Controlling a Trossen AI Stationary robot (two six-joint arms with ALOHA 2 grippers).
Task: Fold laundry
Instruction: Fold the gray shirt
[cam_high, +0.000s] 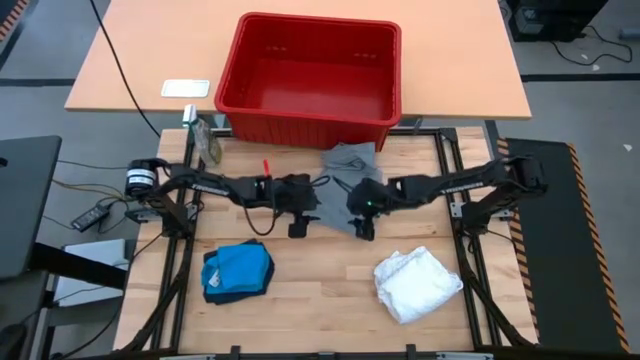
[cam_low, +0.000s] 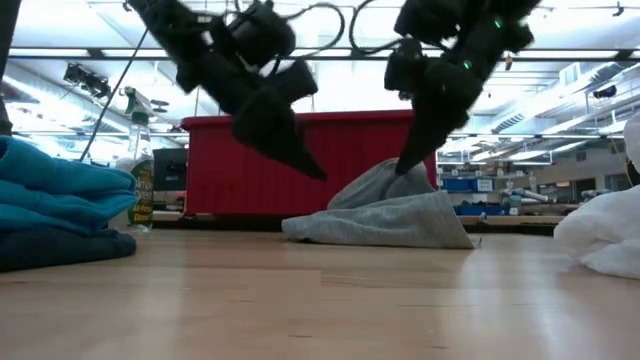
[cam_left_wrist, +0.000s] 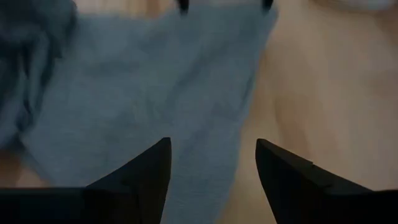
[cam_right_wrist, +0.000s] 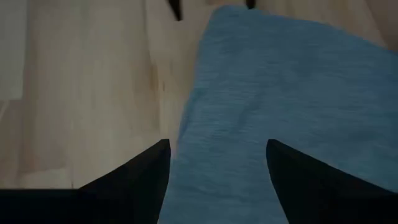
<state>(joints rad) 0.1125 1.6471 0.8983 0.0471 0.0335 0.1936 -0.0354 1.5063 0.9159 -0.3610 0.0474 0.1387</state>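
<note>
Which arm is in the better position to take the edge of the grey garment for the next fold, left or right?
Probably the right. The right gripper is open and touching the raised part of the grey garment, while the left gripper, also open, hangs above the table beside the cloth.

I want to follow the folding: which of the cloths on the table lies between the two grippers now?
The light grey cloth, in the middle below the red basket. The blue cloth and the white cloth lie apart, nearer the front edge.

Wooden slatted work table (cam_high: 320, 300) on grey floor (cam_high: 580, 110); behind it a light wood desk (cam_high: 140, 50) — bearing a red plastic basket (cam_high: 310, 70). Ceiling strip lights (cam_low: 560, 40) lit — shelving (cam_low: 480, 190) beyond.
</note>
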